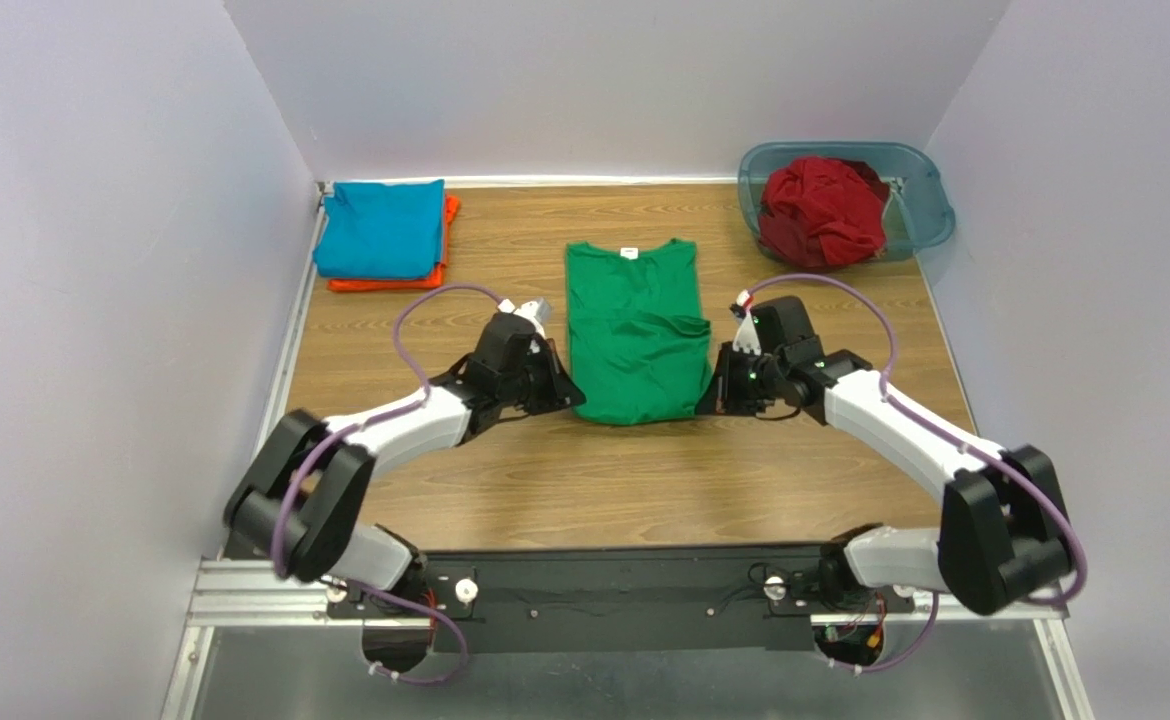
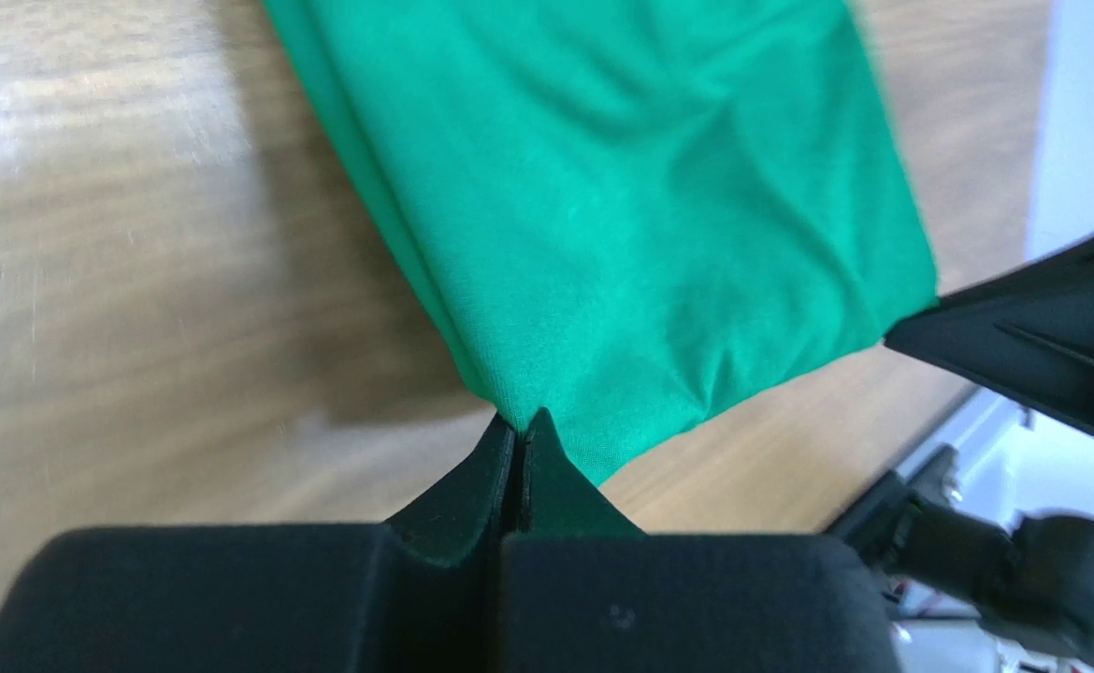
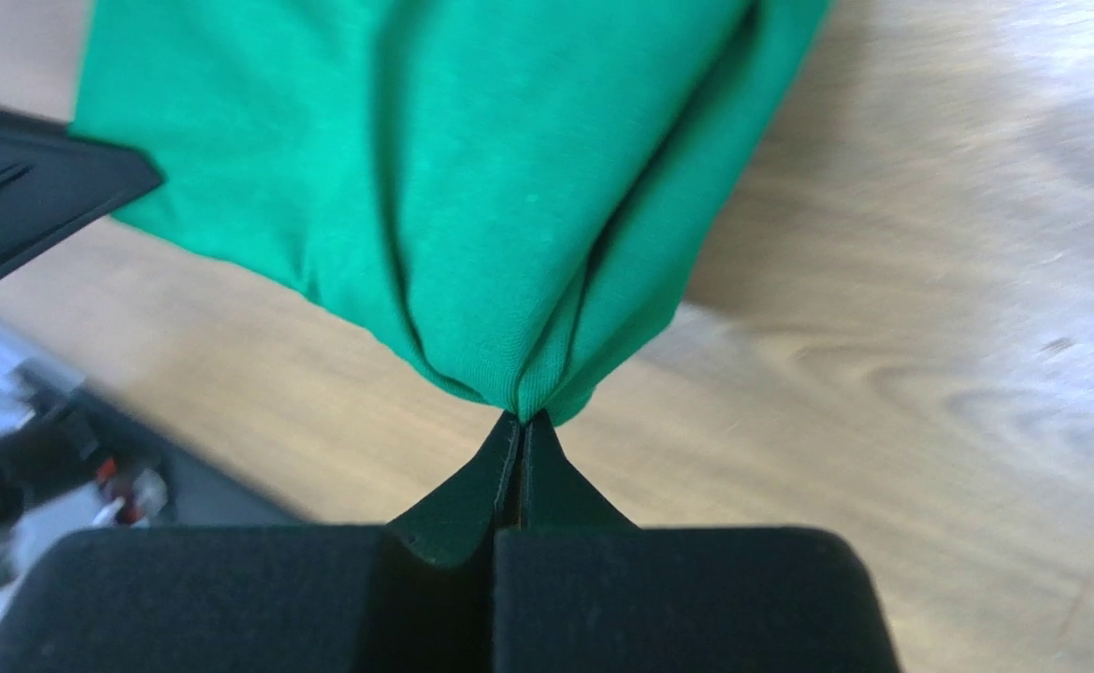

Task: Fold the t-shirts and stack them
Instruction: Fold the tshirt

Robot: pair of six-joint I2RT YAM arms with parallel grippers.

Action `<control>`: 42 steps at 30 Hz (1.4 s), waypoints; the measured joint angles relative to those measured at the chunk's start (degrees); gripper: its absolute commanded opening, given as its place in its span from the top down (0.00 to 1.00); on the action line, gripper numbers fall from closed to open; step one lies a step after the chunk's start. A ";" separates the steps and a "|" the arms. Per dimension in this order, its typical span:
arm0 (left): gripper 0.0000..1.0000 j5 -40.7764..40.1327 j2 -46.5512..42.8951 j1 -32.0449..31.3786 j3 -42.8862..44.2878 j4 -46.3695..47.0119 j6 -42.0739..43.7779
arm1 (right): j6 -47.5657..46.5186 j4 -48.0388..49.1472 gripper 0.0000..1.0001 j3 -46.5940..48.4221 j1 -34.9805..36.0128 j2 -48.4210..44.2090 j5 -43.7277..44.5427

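Observation:
The bright green t-shirt [image 1: 635,327] lies in the middle of the table, folded into a long strip, its small white tag at the far end. My left gripper [image 1: 570,399] is shut on its near left corner; in the left wrist view the gripper [image 2: 518,421] pinches the green t-shirt [image 2: 623,211]. My right gripper [image 1: 711,396] is shut on the near right corner; in the right wrist view the gripper [image 3: 522,417] pinches the bunched green t-shirt [image 3: 469,182]. A folded teal-blue t-shirt [image 1: 381,228] lies on an orange t-shirt [image 1: 441,272] at the far left. A crumpled dark red t-shirt [image 1: 821,210] sits in the tub.
A translucent blue-grey plastic tub [image 1: 922,195] stands at the far right corner. White walls close in the wooden table [image 1: 576,480] on three sides. A black rail [image 1: 621,578] with the arm bases runs along the near edge.

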 measured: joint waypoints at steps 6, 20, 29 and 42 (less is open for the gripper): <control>1.00 0.11 -14.21 -0.35 -2.54 -5.31 -0.96 | -1.16 -7.54 0.99 1.14 0.00 -8.83 -4.98; 1.00 -7.56 -34.14 -0.37 0.68 -17.07 -3.32 | -3.89 -19.10 0.99 16.61 0.00 -12.55 -4.72; 1.00 -12.55 -31.17 -0.17 1.92 -18.60 -4.94 | -4.33 -18.14 0.99 20.48 0.00 -5.81 -8.46; 1.00 -17.11 -34.10 2.47 -0.13 -19.47 -8.04 | -4.55 -12.79 0.99 25.68 0.00 2.89 -13.70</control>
